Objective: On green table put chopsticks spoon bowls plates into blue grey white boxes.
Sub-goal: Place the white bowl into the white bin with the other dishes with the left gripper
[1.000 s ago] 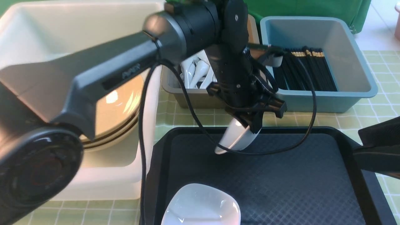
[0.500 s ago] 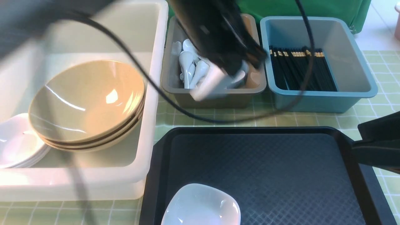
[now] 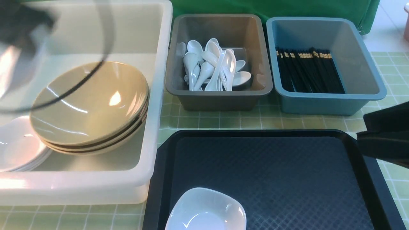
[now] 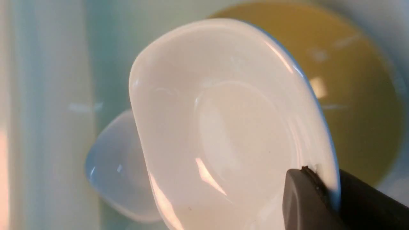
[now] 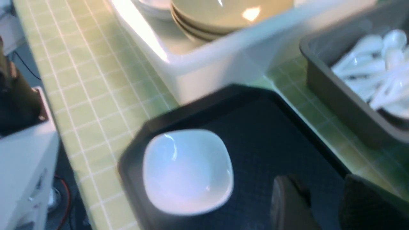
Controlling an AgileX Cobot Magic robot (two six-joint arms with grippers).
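Observation:
My left gripper (image 4: 322,183) is shut on the rim of a small white plate (image 4: 223,121). It holds the plate tilted above the tan bowls (image 4: 361,95) and another white plate (image 4: 115,172) inside the white box. In the front view that arm is a dark blur (image 3: 22,22) at the far left over the white box (image 3: 159,95). A second white plate (image 5: 187,171) lies on the near corner of the black tray (image 3: 271,179). My right gripper (image 5: 322,204) hovers open and empty over the tray beside it. Spoons (image 3: 214,67) fill the grey box (image 3: 220,99); chopsticks (image 3: 306,73) lie in the blue box (image 3: 319,105).
The stacked tan bowls (image 3: 92,102) and stacked white plates (image 3: 19,150) sit in the white box. All the boxes and the tray rest on the green table (image 3: 207,121). A green cloth hangs behind the boxes.
My left arm has swung from above the tray, past the grey box, leftward to over the white box, carrying the white plate. The right arm has barely shifted.

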